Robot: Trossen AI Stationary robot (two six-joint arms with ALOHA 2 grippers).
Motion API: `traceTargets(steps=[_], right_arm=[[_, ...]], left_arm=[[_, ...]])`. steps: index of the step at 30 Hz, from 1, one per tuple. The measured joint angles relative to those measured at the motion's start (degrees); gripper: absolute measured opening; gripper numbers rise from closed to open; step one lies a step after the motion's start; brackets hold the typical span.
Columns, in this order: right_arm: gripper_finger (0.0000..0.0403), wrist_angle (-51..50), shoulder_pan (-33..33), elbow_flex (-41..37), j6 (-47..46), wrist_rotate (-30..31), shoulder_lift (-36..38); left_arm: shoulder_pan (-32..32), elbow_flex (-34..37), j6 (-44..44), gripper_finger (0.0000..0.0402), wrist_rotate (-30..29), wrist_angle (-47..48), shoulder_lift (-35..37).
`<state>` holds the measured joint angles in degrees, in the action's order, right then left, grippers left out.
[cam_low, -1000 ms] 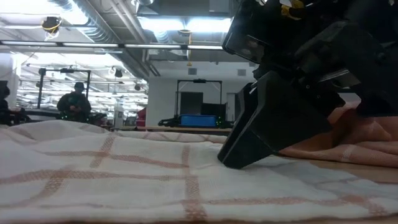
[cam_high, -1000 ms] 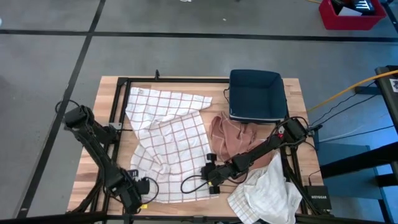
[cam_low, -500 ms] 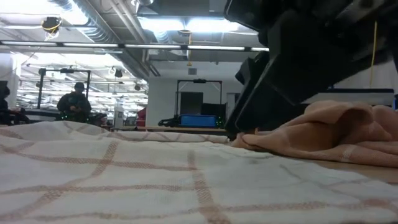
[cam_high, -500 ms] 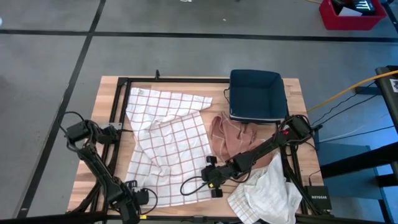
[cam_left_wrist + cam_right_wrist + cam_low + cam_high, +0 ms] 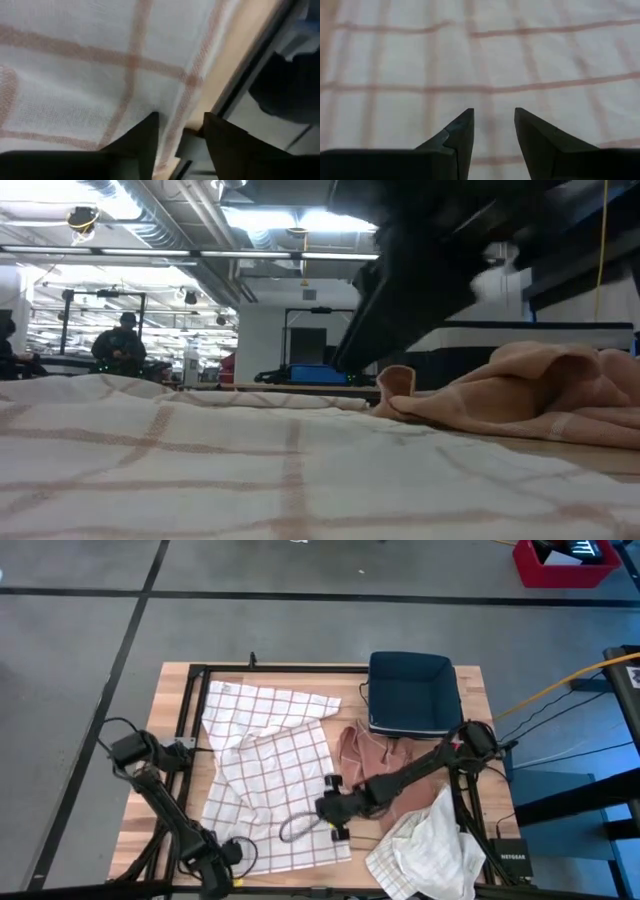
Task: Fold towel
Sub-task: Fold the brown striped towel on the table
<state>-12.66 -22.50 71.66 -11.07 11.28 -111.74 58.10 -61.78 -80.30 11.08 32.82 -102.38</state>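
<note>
A white towel with red checks [image 5: 270,775] lies spread over the left half of the table, its far part doubled over. My left gripper [image 5: 215,862] is at the towel's near left corner, pointing steeply down. In the left wrist view it [image 5: 180,127] is open, with the towel's hemmed edge [image 5: 192,95] running between the fingers. My right gripper [image 5: 330,812] hangs open above the towel's right edge, clear of the cloth [image 5: 494,120]. In the low view it is a dark shape [image 5: 420,270] above the towel. My left gripper comes from above with one finger [image 5: 147,137] over the towel's top face and the other [image 5: 222,142] beyond the hem, over the bare wood. Whether either fingertip touches the cloth I cannot tell. The towel lies flat on the table.
A crumpled salmon cloth [image 5: 370,760] lies right of the towel, and a rumpled white cloth [image 5: 425,850] at the near right corner. A dark blue bin [image 5: 412,692] stands at the far right. A black frame [image 5: 185,720] borders the table. A cable loop [image 5: 295,830] hangs from my right gripper, above the towel.
My right gripper has risen off the towel and drifted toward the table's far left. My left gripper has sunk toward the near edge, down to the towel's near left corner. The towel has stayed flat.
</note>
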Motion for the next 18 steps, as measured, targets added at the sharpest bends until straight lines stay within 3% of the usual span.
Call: traceTargets(steps=[2, 4, 8, 11, 14, 18], right_arm=[[0.0144, 1.56, 2.20, -0.26, 0.94, 0.16, 0.00], [0.0144, 3.36, 4.51, -1.13, 0.89, 0.28, -0.56], [0.0144, 6.66, 8.63, -2.88, -2.46, 1.96, -2.53], [0.0144, 6.19, 10.55, -3.08, -4.34, -0.21, -4.90], [0.0144, 5.74, 10.10, -2.83, -6.62, -3.78, -5.48], [0.0144, 4.52, 6.56, -2.78, -9.73, -4.19, -5.44]], left_arm=[[0.57, -0.13, -1.85, 0.0161, -3.39, 0.00, 4.38], [1.54, -0.46, -2.80, 0.0162, -10.49, 0.37, 8.84], [3.54, -0.26, -4.44, 0.0154, -34.96, 8.97, 15.16], [4.14, -0.33, -9.43, 0.0147, -52.77, 18.01, 16.61], [3.61, 0.26, -14.27, 0.0144, -61.32, 24.28, 16.21], [1.72, 3.69, -16.55, 0.0143, -65.21, 25.08, 16.24]])
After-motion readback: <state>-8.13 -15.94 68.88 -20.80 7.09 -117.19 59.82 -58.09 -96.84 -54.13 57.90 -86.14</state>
